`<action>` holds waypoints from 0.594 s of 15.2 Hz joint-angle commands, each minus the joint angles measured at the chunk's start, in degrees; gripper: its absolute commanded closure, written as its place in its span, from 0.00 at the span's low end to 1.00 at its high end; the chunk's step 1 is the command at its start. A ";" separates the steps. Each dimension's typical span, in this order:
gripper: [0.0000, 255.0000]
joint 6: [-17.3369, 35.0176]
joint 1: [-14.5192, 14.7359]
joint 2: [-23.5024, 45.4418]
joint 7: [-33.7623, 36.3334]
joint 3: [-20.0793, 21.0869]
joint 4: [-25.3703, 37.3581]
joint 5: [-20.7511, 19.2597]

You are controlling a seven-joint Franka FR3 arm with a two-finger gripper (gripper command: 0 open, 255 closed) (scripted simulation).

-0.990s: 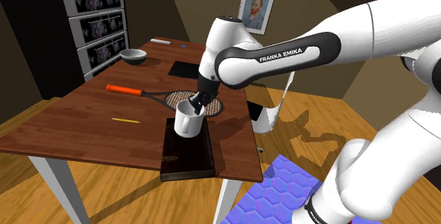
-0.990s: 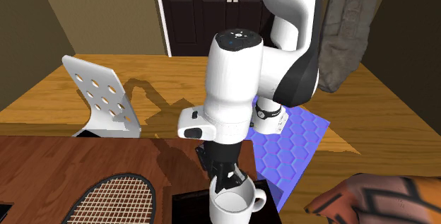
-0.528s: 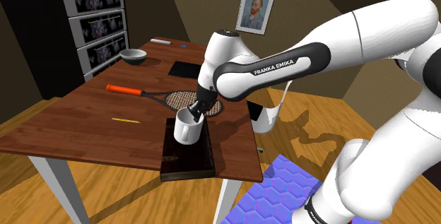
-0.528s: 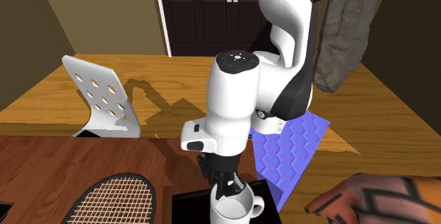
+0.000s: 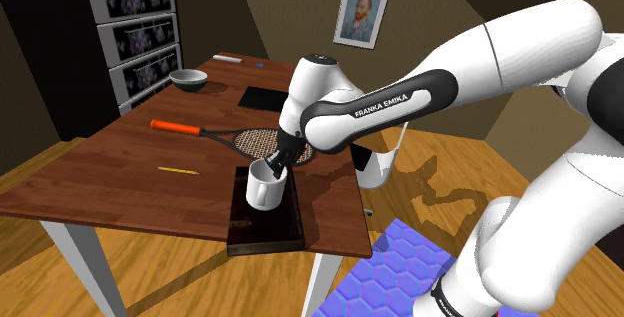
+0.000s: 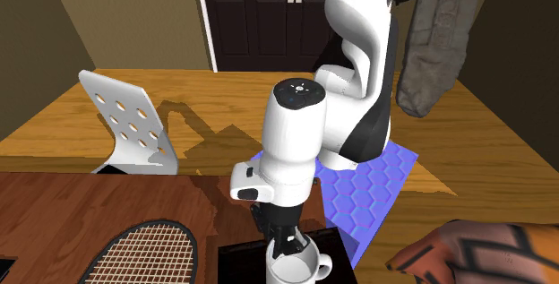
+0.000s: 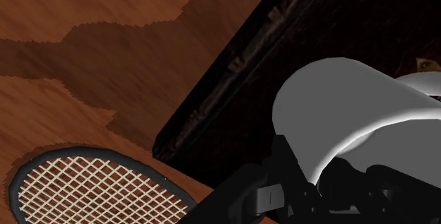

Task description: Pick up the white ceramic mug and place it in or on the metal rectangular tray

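The white mug (image 5: 263, 188) hangs upright low over the dark rectangular tray (image 5: 264, 227) at the wooden table's near edge. My black gripper (image 5: 277, 164) is shut on the mug's rim, one finger inside and one outside. In the second exterior view the mug (image 6: 292, 266) shows at the bottom under the gripper (image 6: 285, 243), its handle to that view's right, above the tray (image 6: 238, 262). In the wrist view the mug (image 7: 332, 109) sits clasped close to the fingers, over the tray (image 7: 297, 39). Whether its base touches the tray I cannot tell.
A racket (image 5: 235, 138) with an orange handle lies just behind the tray. A yellow pencil (image 5: 177, 170) lies left of the tray in the shoulder view; a grey bowl (image 5: 188, 79) and a black mat (image 5: 263, 97) rest farther back on the table (image 5: 120, 165). A white perforated chair (image 6: 130, 125) stands beyond the table.
The gripper has come down with the mug, bringing it from above the tray's back end to low over the tray. The arm's elbow has dropped with it.
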 commanded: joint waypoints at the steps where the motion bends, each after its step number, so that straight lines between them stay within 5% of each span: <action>1: 1.00 0.00 0.05 0.17 0.01 0.05 -0.16 0.02; 3: 1.00 0.00 0.05 0.17 0.01 0.04 -0.16 0.02; 4: 0.00 -0.04 0.03 0.23 -0.03 0.01 -0.07 0.01; 9: 0.00 0.00 0.05 0.17 0.01 0.04 -0.16 0.02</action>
